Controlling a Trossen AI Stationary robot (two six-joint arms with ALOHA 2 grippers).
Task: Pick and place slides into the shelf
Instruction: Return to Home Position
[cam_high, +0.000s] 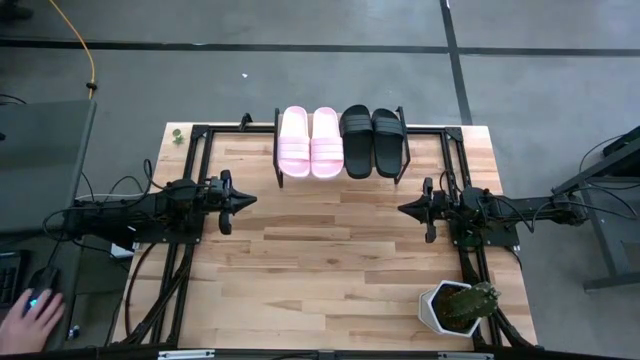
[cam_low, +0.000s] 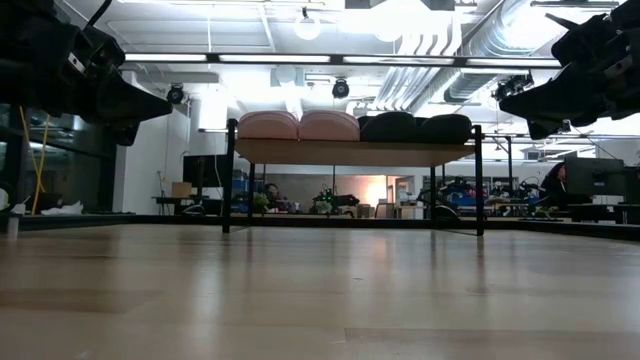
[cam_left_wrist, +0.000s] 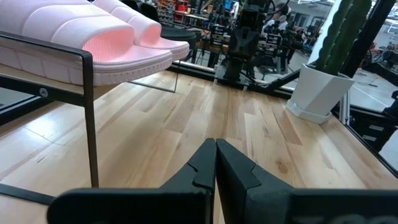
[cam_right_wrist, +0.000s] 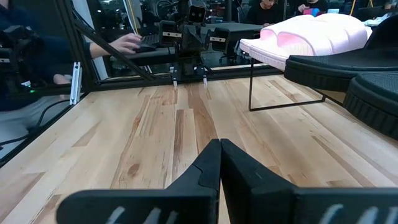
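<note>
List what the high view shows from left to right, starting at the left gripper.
The left gripper, pink slide, second pink slide, black slide, second black slide, potted cactus.

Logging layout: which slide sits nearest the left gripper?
The pink slide at the shelf's left-arm end; the other pink slide and both black slides lie farther from the left gripper.

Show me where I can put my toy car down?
The big bare wood in the middle, between the left arm and right arm, in front of the shelf. The shelf is full of slides; a cactus pot fills the near right corner.
</note>
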